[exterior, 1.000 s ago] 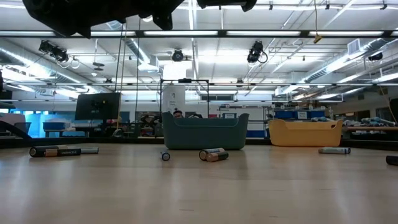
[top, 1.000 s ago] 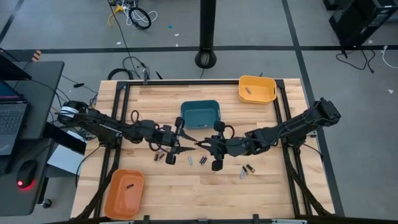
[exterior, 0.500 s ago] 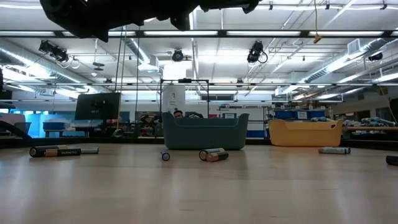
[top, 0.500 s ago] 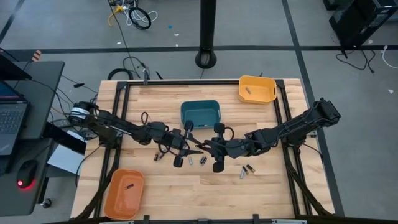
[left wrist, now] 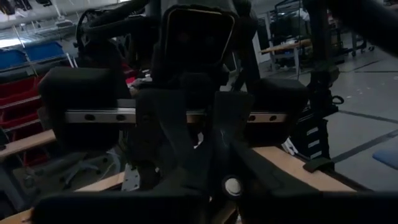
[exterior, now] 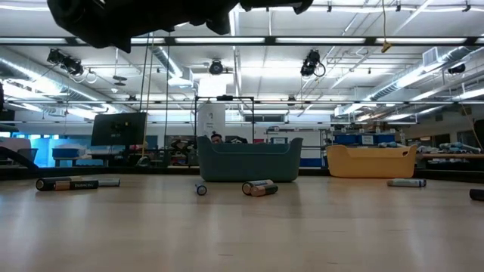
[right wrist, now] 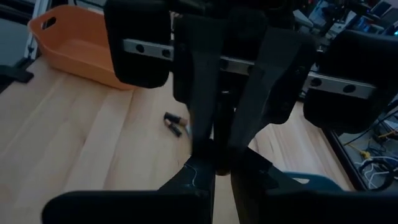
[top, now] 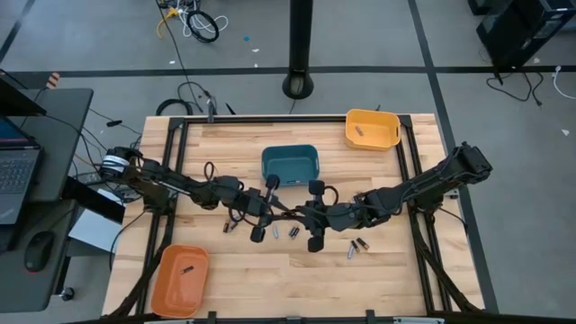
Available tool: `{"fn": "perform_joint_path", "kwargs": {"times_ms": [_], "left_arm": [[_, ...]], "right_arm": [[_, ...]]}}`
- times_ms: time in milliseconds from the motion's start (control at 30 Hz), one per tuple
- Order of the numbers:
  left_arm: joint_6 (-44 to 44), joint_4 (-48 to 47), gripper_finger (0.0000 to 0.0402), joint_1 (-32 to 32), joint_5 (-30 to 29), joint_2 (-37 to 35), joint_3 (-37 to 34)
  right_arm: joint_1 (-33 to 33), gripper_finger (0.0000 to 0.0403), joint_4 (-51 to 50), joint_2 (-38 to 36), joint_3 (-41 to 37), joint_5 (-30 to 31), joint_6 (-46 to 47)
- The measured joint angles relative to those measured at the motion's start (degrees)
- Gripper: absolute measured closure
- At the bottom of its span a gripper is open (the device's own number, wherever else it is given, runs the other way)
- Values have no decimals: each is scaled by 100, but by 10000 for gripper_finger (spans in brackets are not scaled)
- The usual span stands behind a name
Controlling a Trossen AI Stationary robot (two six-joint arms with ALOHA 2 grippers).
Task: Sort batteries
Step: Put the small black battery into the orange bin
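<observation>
Evidently for a handover, the left gripper (top: 281,214) and right gripper (top: 297,213) meet nose to nose at table centre, six o'clock of the teal bin (top: 290,165), fingers narrowed on something I cannot make out, while loose batteries (top: 293,233) lie just below.

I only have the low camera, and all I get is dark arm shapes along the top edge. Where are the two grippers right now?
Observer: The left gripper and the right gripper meet tip to tip over the middle of the table, between the teal bin and the loose batteries.
Operator: Is there a bin I can't see?
Observer: Yes, there is an orange bin at the corner on the left arm's side, diagonally opposite the yellow bin.
Operator: Anything in it?
Observer: One battery lies inside.
</observation>
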Motion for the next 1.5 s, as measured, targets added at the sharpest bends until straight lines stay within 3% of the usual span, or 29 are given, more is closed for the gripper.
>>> {"fn": "perform_joint_path", "kwargs": {"times_ms": [167, 500, 733, 900, 1100, 1167, 1300, 1500], "left_arm": [[-17, 585, 373, 5, 126, -20, -239], [-55, 460, 373, -7, 470, -18, -281], [-32, 30, 373, 9, 427, -274, -280], [-19, -1450, 373, 11, 310, -1077, -267], [-197, -4427, 373, -180, -711, -2159, 32], [-401, -5385, 373, -331, -1029, -2315, 317], [-1088, -7286, 373, -721, -1511, -2377, 965], [-2991, -9330, 373, -1438, -1775, -2200, 1510]], "right_arm": [[7, 361, 213, 0, 2, 2, -62], [3, 389, 459, -42, 46, 115, -84], [43, 344, 28, -133, 33, 463, -37], [40, 331, -764, -229, 31, 522, 389], [-70, 390, -1122, -223, -111, 507, 657], [-129, 393, -1111, -212, -203, 494, 688], [-281, 385, -901, -212, -480, 471, 799], [-512, 395, -359, -210, -1038, 344, 898]]}}
